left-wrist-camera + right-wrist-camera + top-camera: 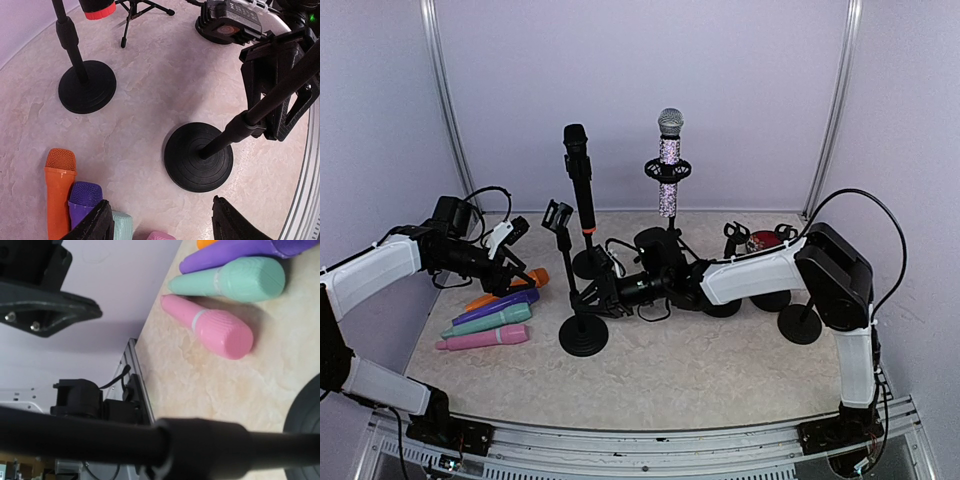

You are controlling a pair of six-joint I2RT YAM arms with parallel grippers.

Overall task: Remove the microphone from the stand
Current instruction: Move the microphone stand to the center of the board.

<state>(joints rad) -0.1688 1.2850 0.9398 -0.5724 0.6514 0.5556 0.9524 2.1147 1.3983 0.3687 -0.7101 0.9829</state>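
Note:
A black microphone [577, 160] with an orange ring [96, 7] stands upright in the stand [588, 262] at the back. A glittery silver microphone [669, 150] sits in a ring mount behind it. The front stand [583, 335] has an empty clip [557, 215]. My right gripper [603, 292] is closing on its pole [260, 107], low above the round base [198, 156]. That pole [150, 445] crosses the bottom of the right wrist view and hides the fingers. My left gripper [162, 225] is open and holds nothing; it hovers over the table left of that base.
Orange [59, 185], purple [235, 255], teal [235, 280] and pink [215, 327] microphones lie side by side at the table's left. More stand bases [800, 325] and a small tripod [135, 12] crowd the right and back. Cables trail near the middle.

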